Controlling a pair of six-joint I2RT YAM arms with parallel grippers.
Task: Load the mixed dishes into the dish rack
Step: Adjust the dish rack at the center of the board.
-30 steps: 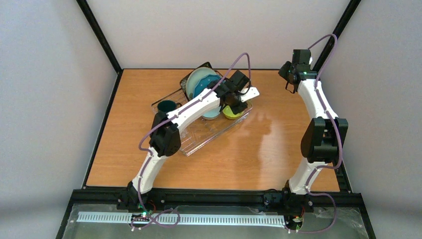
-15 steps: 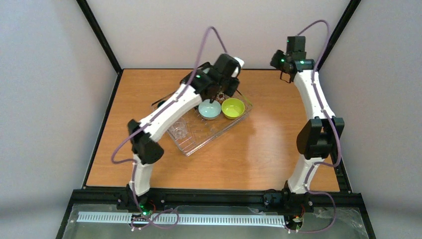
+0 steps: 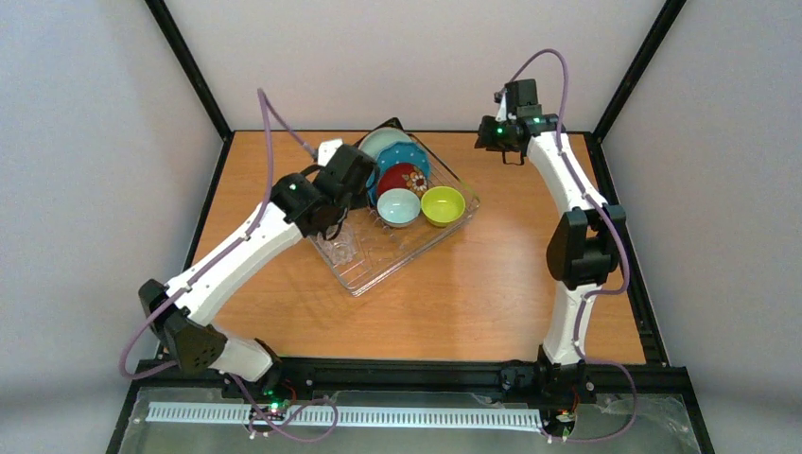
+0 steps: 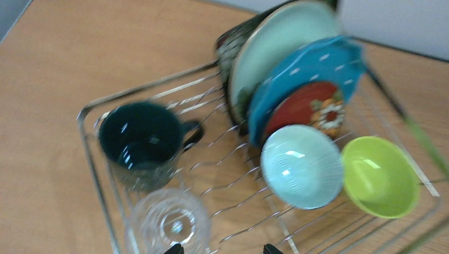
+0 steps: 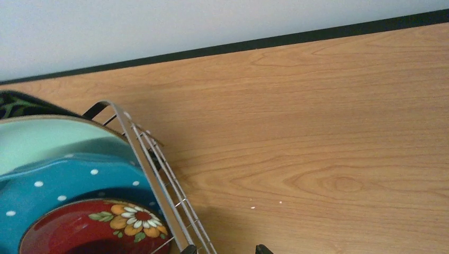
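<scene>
The dish rack (image 3: 430, 236) holds the black square plate (image 4: 235, 45), pale mint plate (image 4: 275, 47), blue dotted plate (image 4: 307, 69) and red floral plate (image 4: 312, 106) upright in a row. In front of them lie the mint bowl (image 3: 398, 207) and yellow-green bowl (image 3: 443, 205). The dark green mug (image 4: 140, 135) and clear glass cup (image 3: 342, 248) stand at the rack's left end. My left gripper (image 4: 222, 250) hangs open and empty beside the glass cup. My right gripper (image 5: 226, 250) is open and empty over bare table, just outside the rack's far corner.
The rack's wire rim (image 5: 153, 174) runs close to the right gripper's left fingertip. My left arm (image 3: 236, 251) stretches across the table's left half and covers the mug from above. Black frame posts stand at the table's back corners.
The left arm swung back from over the bowls to the rack's left end, jaws opening wider, leaving the yellow-green bowl in the rack. The right arm shifted left, nearer the rack's far corner.
</scene>
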